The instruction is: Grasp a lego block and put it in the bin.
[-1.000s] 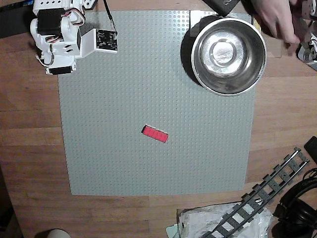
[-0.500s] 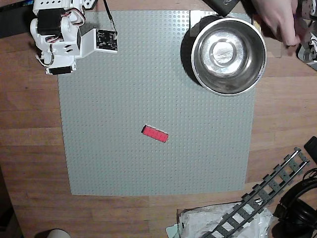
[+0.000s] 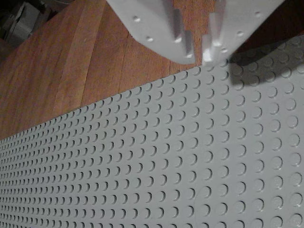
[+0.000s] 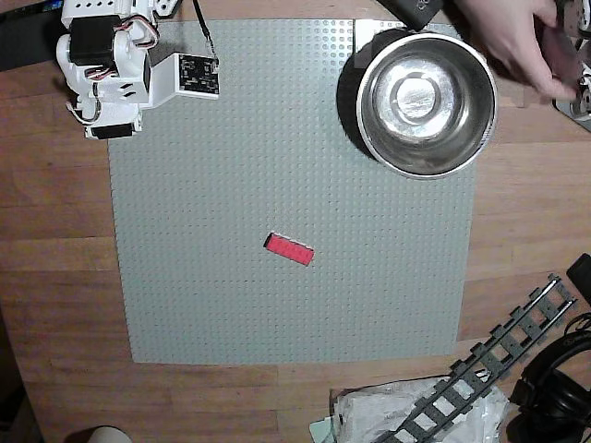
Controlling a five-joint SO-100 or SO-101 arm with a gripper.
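The red lego block point(image 4: 289, 248) lies flat and slightly angled near the middle of the grey studded baseplate point(image 4: 203, 185). The bin, a shiny steel bowl point(image 4: 464, 131), stands empty on the plate's far right corner in the overhead view. My arm point(image 4: 106, 69) is folded up at the plate's top left corner, far from both. The wrist view shows my gripper point(image 3: 198, 54) shut with nothing in it, hovering just over the baseplate point(image 3: 190, 152) at its edge by the wooden table point(image 3: 85, 61). Neither the block nor the bin appears in the wrist view.
A person's hand point(image 4: 517, 37) reaches in beside the bowl at the top right. A grey toy track piece point(image 4: 499, 360), black headphones point(image 4: 559, 378) and a crumpled plastic bag point(image 4: 388, 415) lie off the plate at the bottom right.
The hand at the top right has shifted a little. The arm, the block and the bowl have not moved.
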